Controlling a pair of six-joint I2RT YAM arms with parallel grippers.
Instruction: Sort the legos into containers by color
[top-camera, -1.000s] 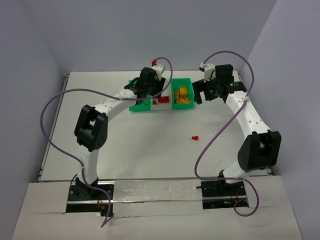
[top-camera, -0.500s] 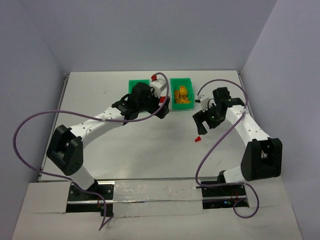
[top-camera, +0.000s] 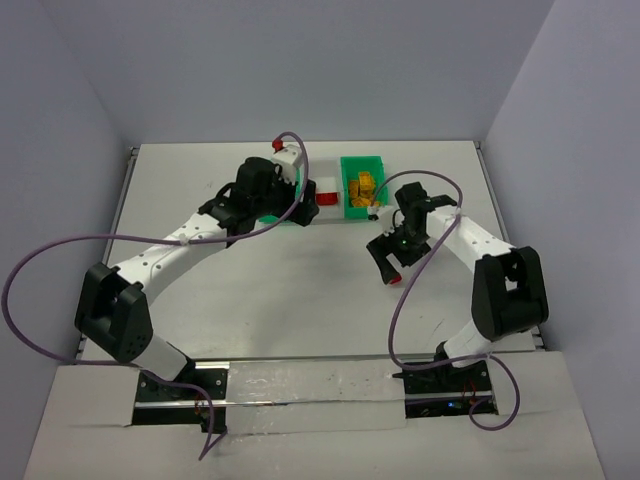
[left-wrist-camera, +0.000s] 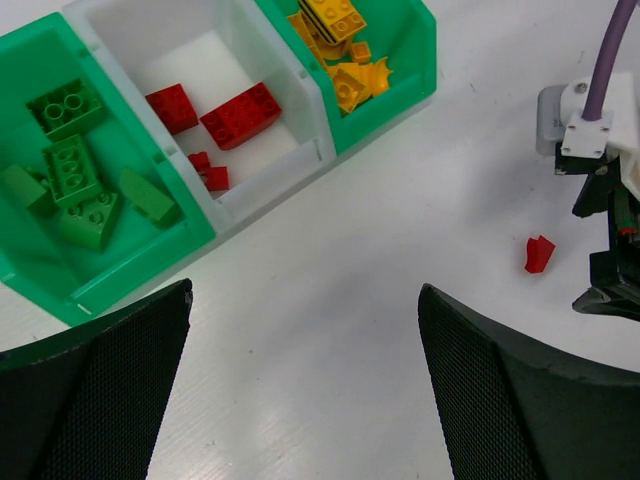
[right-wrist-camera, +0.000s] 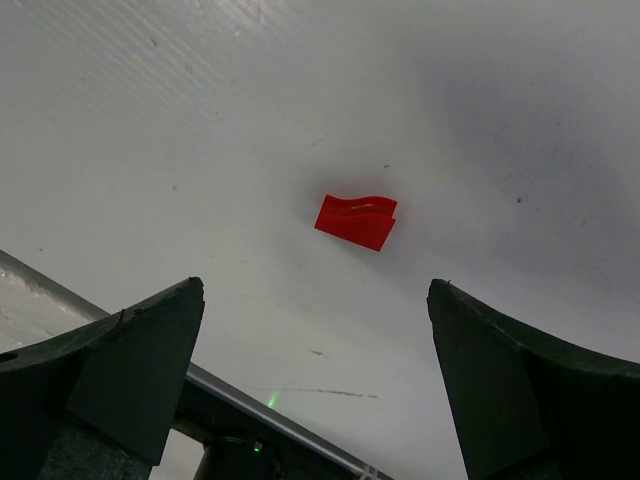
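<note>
STEP: pick-up of small red plastic lego piece judged in hand | PIECE: lain on white worktop beneath right tool, spread, untouched | left tool: spread, empty | NEXT: lowering, closing, transfer to white middle plastic bin judged required.

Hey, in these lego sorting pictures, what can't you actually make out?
1. Top view: the left arm covers most of the left green bin, hiding its contents.
2. Top view: the red piece sits partly under the right arm's jaws; too small to tell its shape.
3. Left wrist view: the top edge cuts off the right green bin, so its yellow bricks cannot be counted.
4. Right wrist view: no bins in frame.
</note>
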